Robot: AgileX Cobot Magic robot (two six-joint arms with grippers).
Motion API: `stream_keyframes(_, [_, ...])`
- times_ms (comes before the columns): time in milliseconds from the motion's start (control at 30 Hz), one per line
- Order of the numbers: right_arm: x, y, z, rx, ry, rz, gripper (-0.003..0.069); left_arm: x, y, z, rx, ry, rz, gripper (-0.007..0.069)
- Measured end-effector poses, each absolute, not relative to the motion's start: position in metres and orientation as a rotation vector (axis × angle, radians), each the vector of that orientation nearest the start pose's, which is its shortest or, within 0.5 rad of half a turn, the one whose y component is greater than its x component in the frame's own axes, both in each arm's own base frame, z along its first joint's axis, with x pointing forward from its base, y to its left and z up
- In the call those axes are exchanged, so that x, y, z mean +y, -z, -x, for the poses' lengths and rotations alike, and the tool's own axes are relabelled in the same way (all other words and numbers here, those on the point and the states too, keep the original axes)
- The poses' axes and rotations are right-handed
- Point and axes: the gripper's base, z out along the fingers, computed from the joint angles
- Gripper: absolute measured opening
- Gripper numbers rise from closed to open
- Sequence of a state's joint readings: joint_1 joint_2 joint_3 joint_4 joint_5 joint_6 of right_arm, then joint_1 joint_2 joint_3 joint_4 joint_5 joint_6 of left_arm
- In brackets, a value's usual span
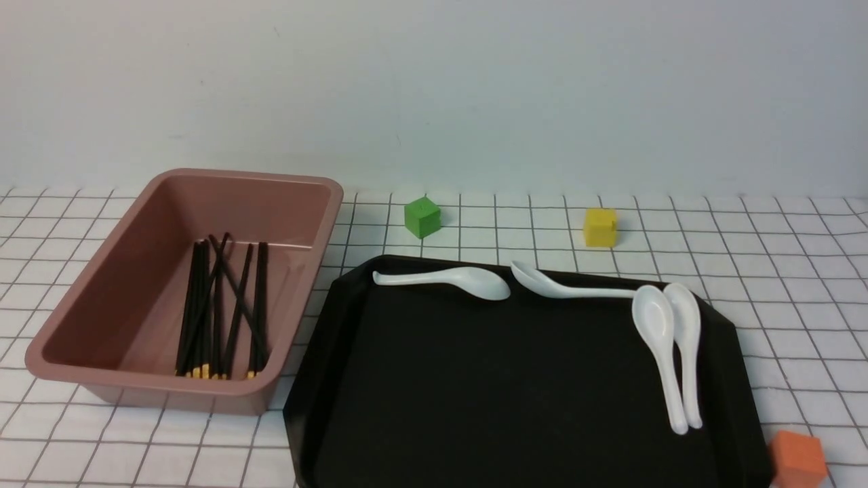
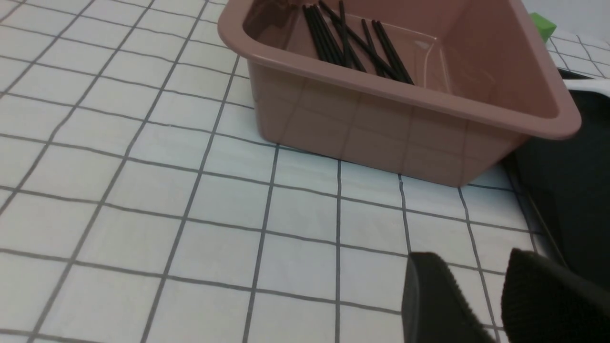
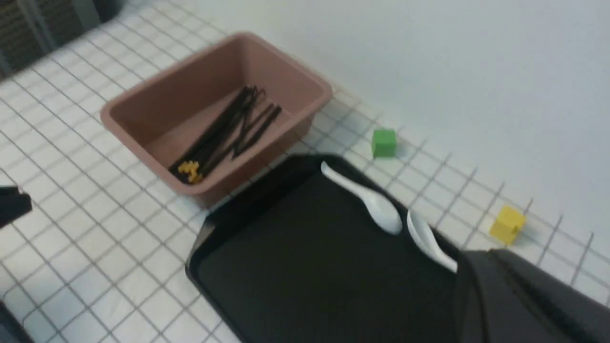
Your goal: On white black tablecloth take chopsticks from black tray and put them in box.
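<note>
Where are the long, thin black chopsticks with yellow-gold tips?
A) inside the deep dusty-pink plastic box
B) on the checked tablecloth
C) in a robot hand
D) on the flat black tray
A: the black chopsticks lie inside the dusty-pink plastic box; the flat black tray holds only white ceramic spoons.

From the front, the flat matte black tray [image 1: 508, 407] runs off the bottom edge, as does the small orange cube [image 1: 799, 461] beside it. The left end effector [image 2: 474, 267] shows only two dark fingertips. The right end effector [image 3: 481, 286] is a blurred dark mass. The dusty-pink plastic box [image 2: 381, 128] hides the near ends of the thin black chopsticks [image 2: 343, 43] behind its wall.
</note>
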State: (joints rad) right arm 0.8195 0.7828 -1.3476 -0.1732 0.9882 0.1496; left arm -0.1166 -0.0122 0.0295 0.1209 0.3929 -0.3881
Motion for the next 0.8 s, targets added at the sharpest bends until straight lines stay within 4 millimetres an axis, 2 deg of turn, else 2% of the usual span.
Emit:
stream_keyframes(33, [0.060, -0.467, -0.073, 1.758, -0.470, 0.626, -0.0002, -0.002, -0.169, -0.052, 1.888, 0.224, 0.183, 0.0238])
stream_keyframes(167, [0.059, -0.402, -0.065, 1.528, -0.569, 0.599, -0.0003, -0.002, -0.169, -0.052, 1.888, 0.224, 0.183, 0.0238])
stream_keyframes(200, [0.059, -0.394, -0.063, 1.486, -0.593, 0.588, -0.0002, -0.002, -0.169, -0.052, 1.888, 0.224, 0.183, 0.0238])
stream_keyframes(267, [0.064, -0.364, -0.065, 1.460, -0.632, 0.583, 0.0000, -0.002, -0.169, -0.052, 1.888, 0.224, 0.183, 0.0238])
stream_keyframes(300, [0.065, -0.358, -0.065, 1.451, -0.641, 0.581, 0.0001, -0.002, -0.169, -0.052, 1.888, 0.224, 0.183, 0.0238])
stream_keyframes(400, [0.071, -0.347, -0.069, 1.443, -0.664, 0.580, 0.0002, -0.002, -0.169, -0.052, 1.888, 0.224, 0.183, 0.0238])
stream_keyframes(800, [0.076, -0.339, -0.075, 1.539, -0.665, 0.577, 0.0011, -0.002, -0.169, -0.052, 1.888, 0.224, 0.183, 0.0238])
